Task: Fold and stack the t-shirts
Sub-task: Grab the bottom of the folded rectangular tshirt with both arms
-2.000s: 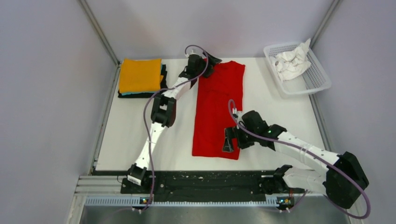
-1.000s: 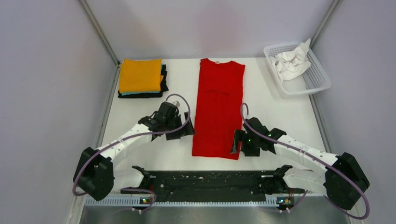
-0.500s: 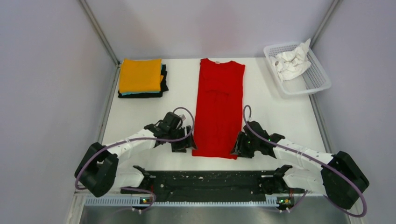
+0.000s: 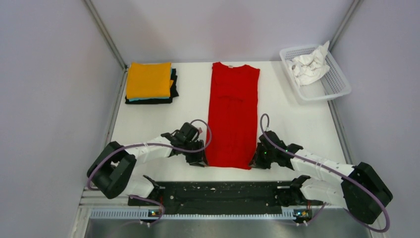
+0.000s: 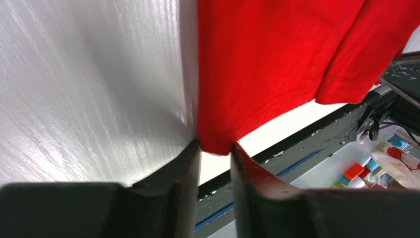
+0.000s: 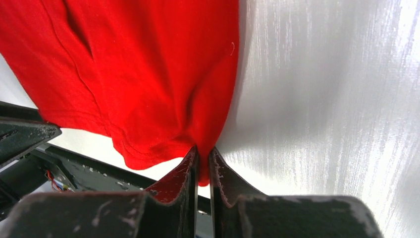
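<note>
The red t-shirt (image 4: 233,114) lay flat and lengthwise down the middle of the bench (image 4: 297,119), its sides folded in to make a long narrow strip, collar toward the far wall and hem toward the arms. The left gripper (image 5: 215,146) sat at the near left corner of the hem, its jaws drawn in to a narrow slot with the flat corner of red cloth between the tips, not yet pinched. The right gripper (image 6: 203,151) sat at the near right corner, its jaws pressed almost together and clamped on the cloth there. Both arms lay low over the bench, flanking the hem. In the far left corner stood a neat pile with a folded orange t-shirt (image 4: 148,79) on top and edges of a teal t-shirt (image 4: 172,72) and a black t-shirt (image 4: 148,101) showing beneath it. In the far right corner a white mesh basket (image 4: 337,82) held a crumpled white t-shirt (image 4: 308,65).
</note>
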Controlling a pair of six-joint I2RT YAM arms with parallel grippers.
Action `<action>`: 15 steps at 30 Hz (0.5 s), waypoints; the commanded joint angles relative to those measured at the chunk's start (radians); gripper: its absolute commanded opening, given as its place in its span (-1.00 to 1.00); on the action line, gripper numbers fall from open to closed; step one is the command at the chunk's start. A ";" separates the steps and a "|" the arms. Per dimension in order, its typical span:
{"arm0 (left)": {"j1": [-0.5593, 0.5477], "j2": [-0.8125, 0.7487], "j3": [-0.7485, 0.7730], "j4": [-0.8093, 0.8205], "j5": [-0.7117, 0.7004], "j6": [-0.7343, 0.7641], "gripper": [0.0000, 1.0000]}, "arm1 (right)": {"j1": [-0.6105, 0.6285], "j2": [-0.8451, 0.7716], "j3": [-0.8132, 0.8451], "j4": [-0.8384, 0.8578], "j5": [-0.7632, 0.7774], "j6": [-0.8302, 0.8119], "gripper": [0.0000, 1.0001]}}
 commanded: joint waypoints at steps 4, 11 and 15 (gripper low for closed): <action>-0.004 0.046 0.022 0.008 -0.040 0.013 -0.59 | 0.008 -0.030 -0.043 -0.110 0.010 -0.011 -0.86; -0.004 0.031 -0.001 -0.004 -0.071 -0.001 -1.00 | 0.009 -0.064 -0.062 -0.144 -0.012 -0.027 -1.00; -0.005 -0.034 -0.045 -0.006 -0.039 0.007 -1.00 | 0.008 -0.113 -0.066 -0.194 -0.031 -0.045 -1.00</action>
